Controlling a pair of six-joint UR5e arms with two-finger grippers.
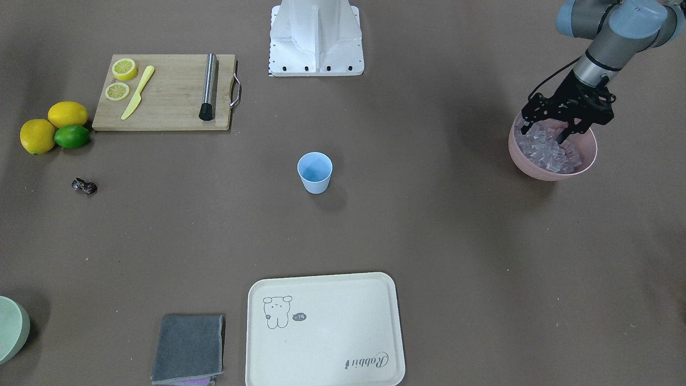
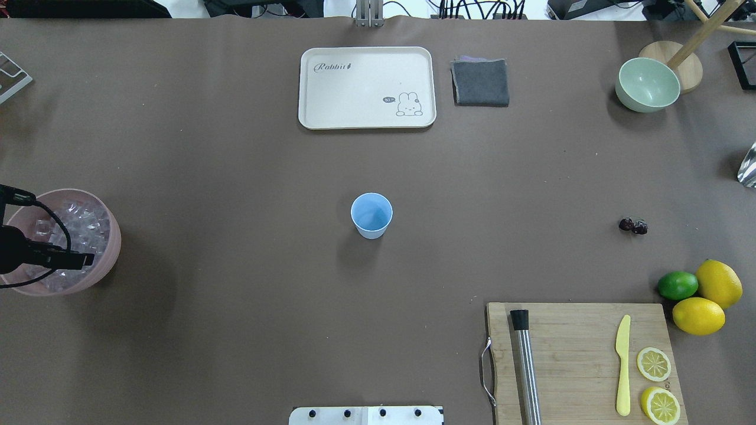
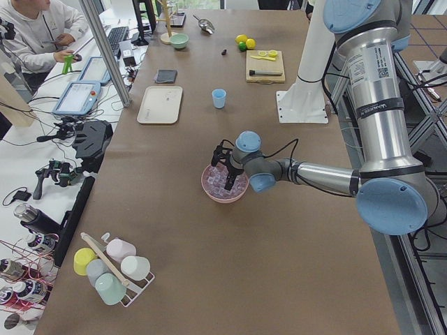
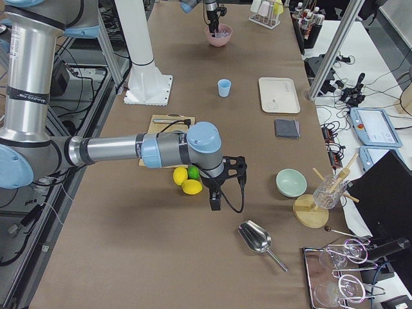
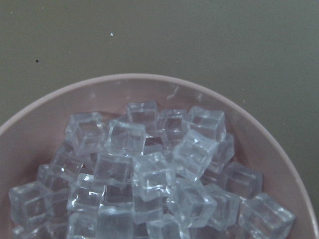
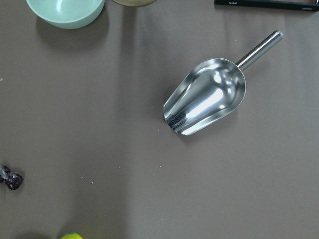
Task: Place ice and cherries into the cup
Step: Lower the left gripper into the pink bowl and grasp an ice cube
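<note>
The left tool (image 1: 542, 134), held wide at the ice (image 1: 552, 154) in the pink bowl (image 1: 530, 167) by the table's left edge, should be closed on one centred cube only

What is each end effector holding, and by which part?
Left end effector: nothing visibly gripped; it is open, just above the ice in the pink bowl. Right end effector: nothing; it is open.

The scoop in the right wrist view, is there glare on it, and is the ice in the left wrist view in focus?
Right wrist view: the scoop shows bright glare inside its hollow. Left wrist view: the ice is in focus, with highlights on the cube edges, under dim bluish light.
</note>
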